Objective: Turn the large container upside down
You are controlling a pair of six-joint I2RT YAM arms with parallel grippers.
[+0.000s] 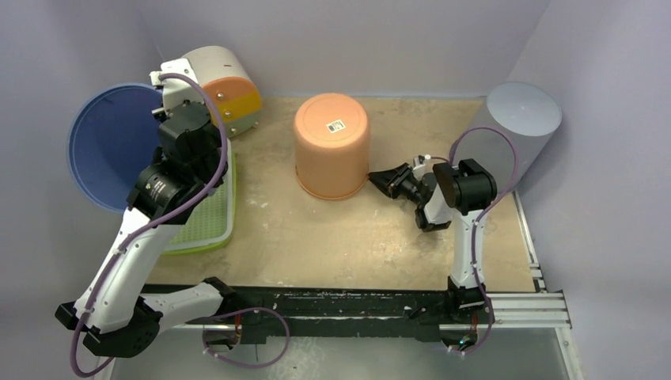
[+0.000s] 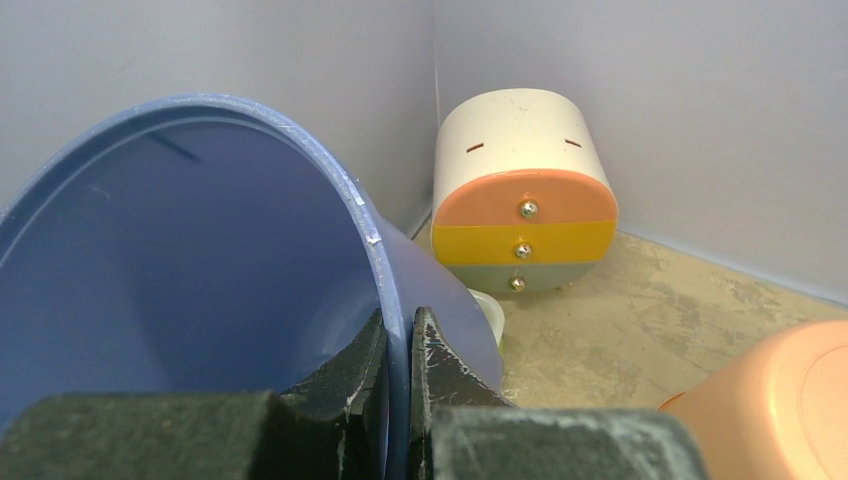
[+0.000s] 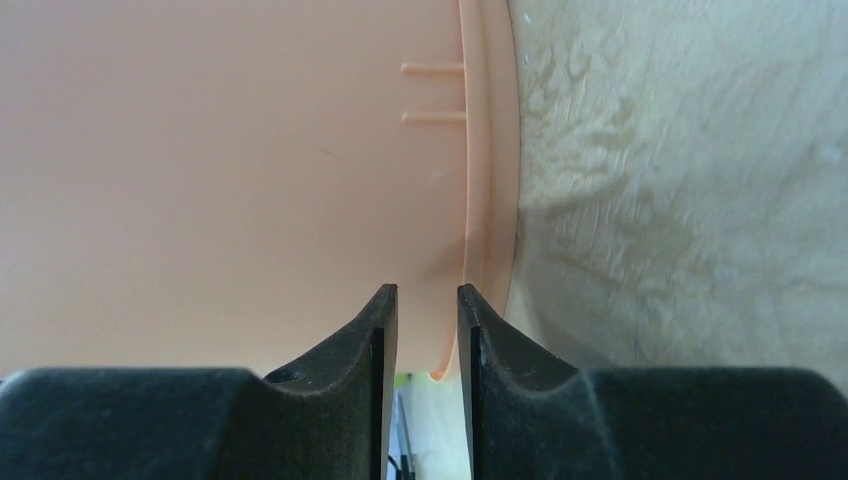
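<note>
Jaws of the right gripper (image 3: 427,315) stand slightly parted beside the rim of the orange container (image 1: 332,146), clamping nothing. It sits mouth down at centre frame, so the flip looks done. At upper left, the left gripper (image 2: 400,345) pinches the blue tub (image 2: 200,250) by its rim.

1. Left arm (image 1: 128,260), lower left of frame: white links, black joint housings, small white print on one housing.
2. Right arm (image 1: 463,241), right of centre: same white-and-black build.
3. Purple cable (image 1: 483,127) loops along each arm.
4. Left tool (image 2: 400,318), right tool (image 3: 425,292): black wedge-shaped fingers, edges scuffed pale.
</note>
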